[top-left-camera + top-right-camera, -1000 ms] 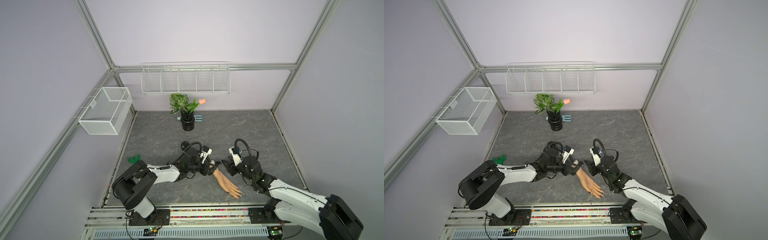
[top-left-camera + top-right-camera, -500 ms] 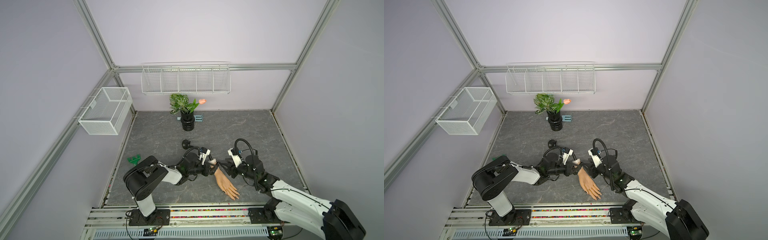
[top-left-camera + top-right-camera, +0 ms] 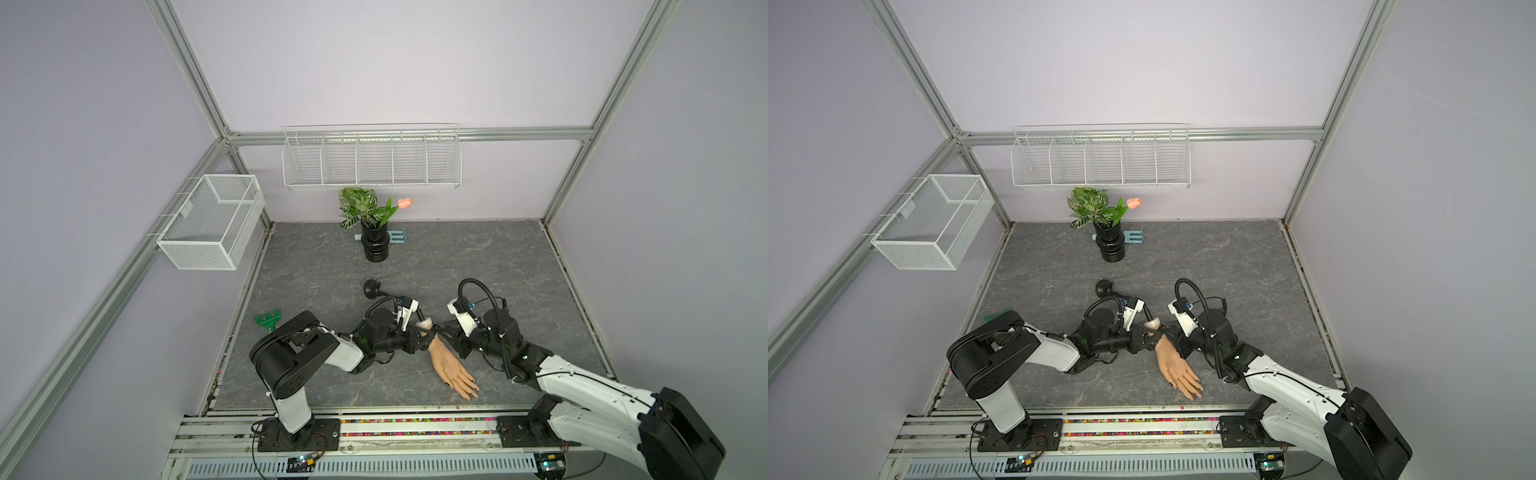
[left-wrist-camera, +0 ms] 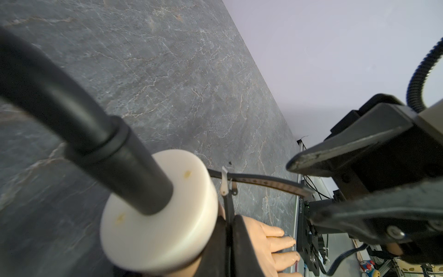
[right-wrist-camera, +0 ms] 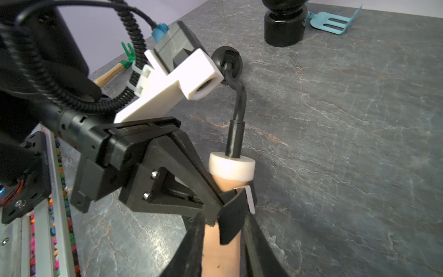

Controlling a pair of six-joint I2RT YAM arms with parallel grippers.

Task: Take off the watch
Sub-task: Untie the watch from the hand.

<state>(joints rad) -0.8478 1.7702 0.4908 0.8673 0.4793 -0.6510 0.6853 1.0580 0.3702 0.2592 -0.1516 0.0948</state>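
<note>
Watch strap (image 4: 263, 180) is pinched by the low left end effector (image 4: 230, 223); right end effector (image 4: 300, 189) gapes around its tail.

Your top views are bright under soft, diffuse light: the mannequin hand (image 3: 451, 365) casts only a faint shadow on the table (image 3: 478, 257) beside it, and nothing glares. The frame posts (image 3: 195, 83) far from the hand run straight toward the picture edges. In the left wrist view the black stalk (image 4: 72, 115) and white cap (image 4: 158, 211) at the hand's wrist are blurred, while the watch (image 4: 259, 178) strap just past them is crisp. In the right wrist view a broad dim shadow crosses the table beside the hand.
</note>
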